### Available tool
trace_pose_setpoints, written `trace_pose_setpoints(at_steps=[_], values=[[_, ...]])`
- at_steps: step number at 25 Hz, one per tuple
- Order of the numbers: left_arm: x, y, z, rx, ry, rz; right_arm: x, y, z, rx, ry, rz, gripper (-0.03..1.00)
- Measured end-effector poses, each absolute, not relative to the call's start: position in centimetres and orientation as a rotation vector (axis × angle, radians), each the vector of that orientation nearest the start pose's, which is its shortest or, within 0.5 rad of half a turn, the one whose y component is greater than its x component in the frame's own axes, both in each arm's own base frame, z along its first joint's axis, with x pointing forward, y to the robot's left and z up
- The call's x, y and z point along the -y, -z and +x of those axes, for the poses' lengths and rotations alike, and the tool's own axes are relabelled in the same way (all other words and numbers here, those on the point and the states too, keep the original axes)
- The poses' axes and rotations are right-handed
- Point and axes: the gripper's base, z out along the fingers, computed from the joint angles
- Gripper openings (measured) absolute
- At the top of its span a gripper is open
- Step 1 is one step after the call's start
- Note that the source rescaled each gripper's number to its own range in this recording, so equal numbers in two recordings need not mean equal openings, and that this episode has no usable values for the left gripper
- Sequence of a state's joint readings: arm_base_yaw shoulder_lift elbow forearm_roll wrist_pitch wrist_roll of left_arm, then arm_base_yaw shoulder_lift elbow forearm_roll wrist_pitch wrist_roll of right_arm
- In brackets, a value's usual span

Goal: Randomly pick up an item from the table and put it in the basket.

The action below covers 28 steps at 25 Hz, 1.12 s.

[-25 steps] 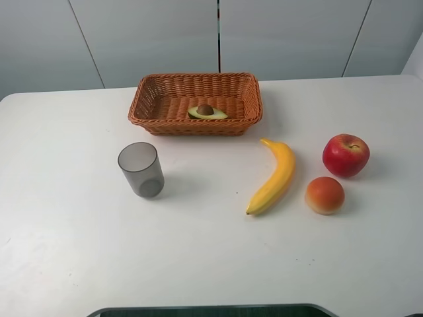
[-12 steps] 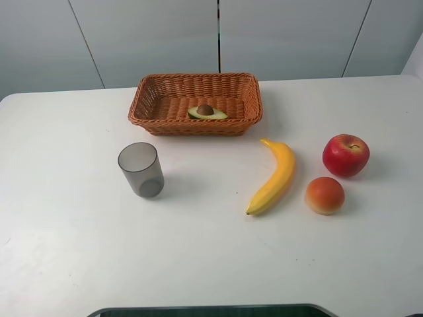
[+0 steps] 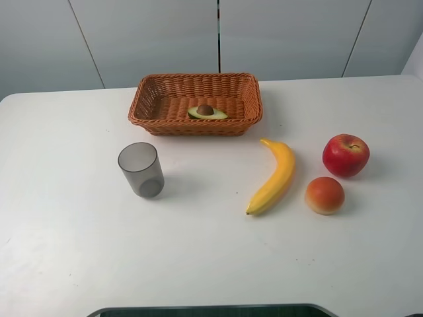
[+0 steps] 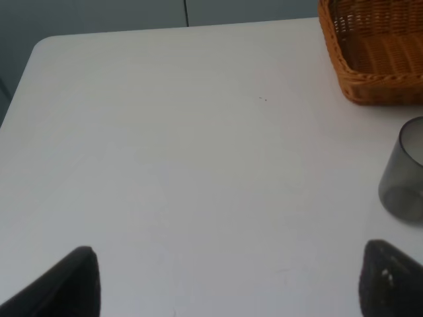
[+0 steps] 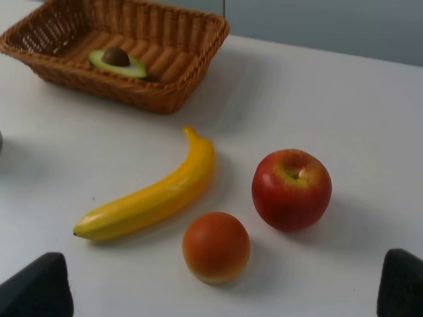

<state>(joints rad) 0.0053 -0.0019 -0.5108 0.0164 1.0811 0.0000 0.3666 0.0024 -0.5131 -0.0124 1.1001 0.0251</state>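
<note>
The halved avocado [image 3: 207, 111] lies pit up inside the orange-brown wicker basket [image 3: 158, 87] at the back of the white table [image 3: 66, 231]. It also shows in the right wrist view [image 5: 117, 61], in the basket [image 5: 178, 92]. My left gripper [image 4: 231, 281] is open and empty above bare table, with a corner of the basket [image 4: 370, 86] off to one side. My right gripper [image 5: 219, 294] is open and empty, hovering back from the loose fruit. Neither gripper shows in the exterior high view.
A grey translucent cup [image 3: 141, 170] stands in front of the basket's left end. A yellow banana [image 3: 274, 177], a red apple [image 3: 346, 155] and an orange-red round fruit [image 3: 324, 195] lie on the right half of the table.
</note>
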Motion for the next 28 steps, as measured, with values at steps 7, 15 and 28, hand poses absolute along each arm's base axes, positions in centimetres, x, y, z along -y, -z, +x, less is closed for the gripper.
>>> trace_pose_setpoints(at_steps=[7,15,28], values=[[-0.13,-27.86,-0.73,-2.052,-0.023,-0.007,0.31,-27.77,-0.78,-2.058,-0.158,-0.246,1.0],[-0.13,-27.86,-0.73,-2.052,-0.023,-0.007,0.0,-27.77,-0.83,-2.067,0.04,0.097,1.0],[-0.13,-27.86,-0.73,-2.052,-0.023,-0.007,-0.03,-27.77,-0.83,-2.065,0.064,0.136,1.0]])
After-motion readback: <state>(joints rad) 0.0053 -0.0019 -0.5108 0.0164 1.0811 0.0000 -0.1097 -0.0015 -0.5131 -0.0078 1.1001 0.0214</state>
